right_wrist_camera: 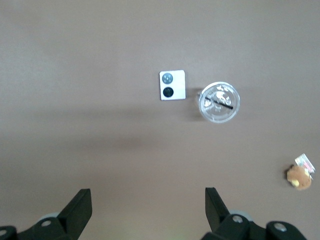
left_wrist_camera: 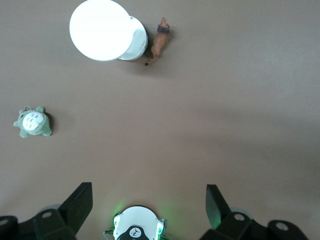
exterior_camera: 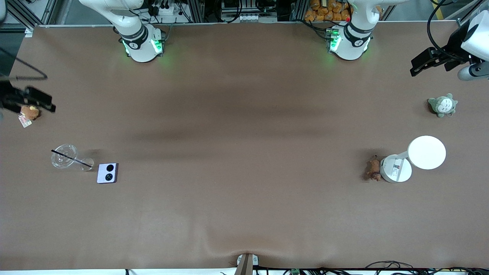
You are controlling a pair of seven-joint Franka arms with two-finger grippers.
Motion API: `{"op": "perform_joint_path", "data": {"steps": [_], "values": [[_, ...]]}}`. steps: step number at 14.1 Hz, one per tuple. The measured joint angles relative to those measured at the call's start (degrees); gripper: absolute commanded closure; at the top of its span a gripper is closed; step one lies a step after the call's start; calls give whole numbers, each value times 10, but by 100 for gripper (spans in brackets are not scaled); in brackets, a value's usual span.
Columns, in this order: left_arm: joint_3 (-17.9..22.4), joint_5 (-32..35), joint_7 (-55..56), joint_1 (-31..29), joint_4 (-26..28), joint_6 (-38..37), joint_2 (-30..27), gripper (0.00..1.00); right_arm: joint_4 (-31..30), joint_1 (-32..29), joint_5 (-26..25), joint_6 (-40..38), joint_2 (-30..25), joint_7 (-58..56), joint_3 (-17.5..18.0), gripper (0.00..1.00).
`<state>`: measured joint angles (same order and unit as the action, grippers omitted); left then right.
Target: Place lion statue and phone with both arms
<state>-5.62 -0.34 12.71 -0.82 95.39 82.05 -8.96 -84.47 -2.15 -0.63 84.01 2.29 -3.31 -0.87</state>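
Observation:
The lion statue (exterior_camera: 372, 170) is a tiny brown figurine lying on the table against the base of a white lamp (exterior_camera: 397, 170), toward the left arm's end. It also shows in the left wrist view (left_wrist_camera: 160, 42). The phone (exterior_camera: 107, 173) is a pale lavender square with two black circles, lying flat toward the right arm's end, and it shows in the right wrist view (right_wrist_camera: 172, 85). My left gripper (exterior_camera: 424, 63) (left_wrist_camera: 149, 205) is open, empty and high over the table. My right gripper (exterior_camera: 38, 101) (right_wrist_camera: 148, 207) is open, empty and high over bare table.
A grey-green plush (exterior_camera: 442, 105) (left_wrist_camera: 32, 122) lies farther from the front camera than the lamp. A clear cup with a black straw (exterior_camera: 65, 156) (right_wrist_camera: 219, 102) lies beside the phone. A round brown plush with a tag (exterior_camera: 28, 113) (right_wrist_camera: 299, 176) sits near the table's end.

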Motion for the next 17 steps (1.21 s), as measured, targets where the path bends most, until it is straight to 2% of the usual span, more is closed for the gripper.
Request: {"op": "perform_joint_path", "data": {"steps": [4, 17], "values": [[0, -2, -1, 0, -1, 2, 1, 0, -9, 10, 5, -3, -8, 2, -31, 0], [1, -2, -1, 0, -28, 7, 20, 0, -9, 18, 10, -20, -9, 20, -32, 0]]}}
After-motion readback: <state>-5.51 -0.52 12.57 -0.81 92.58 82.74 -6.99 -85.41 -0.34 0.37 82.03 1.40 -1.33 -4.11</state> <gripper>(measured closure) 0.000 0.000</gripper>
